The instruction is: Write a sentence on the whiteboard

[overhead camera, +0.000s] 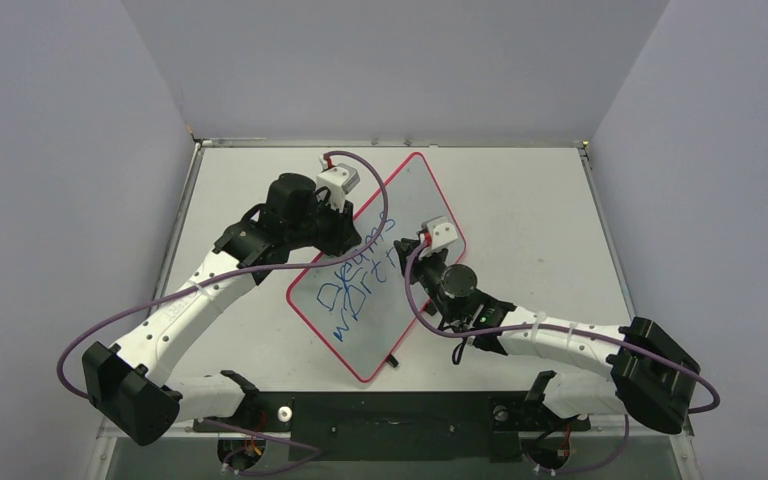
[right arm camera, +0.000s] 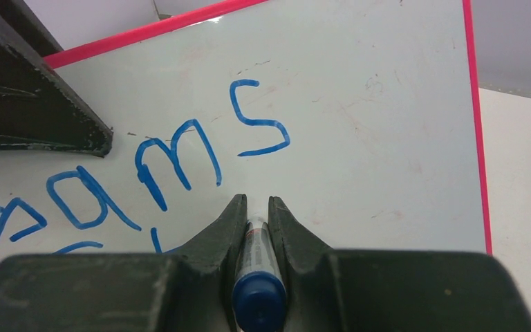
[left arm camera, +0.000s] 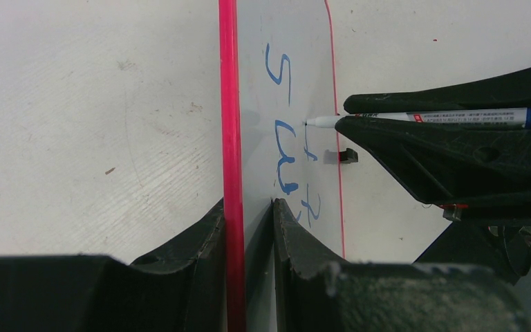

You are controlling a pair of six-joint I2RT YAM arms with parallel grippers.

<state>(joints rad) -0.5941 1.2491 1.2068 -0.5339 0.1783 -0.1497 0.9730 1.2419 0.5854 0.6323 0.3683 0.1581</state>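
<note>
- Between the fingers of my right claw (right arm camera: pixel 256 205) sits the marker (right arm camera: pixel 256 266). It is clamped tight along its barrel, with the blue end toward the wrist camera. From here the fingertips hide its tip.
- Seen from the left wrist, the barrel carries a line of small print and a red mark, both too small for me to read.
- Just ahead of the right claw lies the whiteboard (right arm camera: pixel 373 124). I can read blue letters "eams" on it, with the "s" set higher than the rest.
- Whatever comes before the "e" is cut off at the frame edge, and the claw body covers most of a second line below.
- From the left wrist, the marker's white tip appears to touch the board face, beside a few thin strokes I cannot make out.
- My left claw (left arm camera: pixel 247 207) is closed on the board's red rim (left arm camera: pixel 229 104), one finger on each face.
- Beyond that claw the blue letters run away edge-on and are too foreshortened to read.
- A small black clip (left arm camera: pixel 348 155) sits by the far rim.
- Overhead, the sentence (overhead camera: pixel 358 283) lies between the two claws. The top line reads roughly "Dreams", and the lines under it are a scrawl I cannot decipher.
- The board sits diagonally on the table (overhead camera: pixel 520 200). I cannot tell whether it lies flat.
</note>
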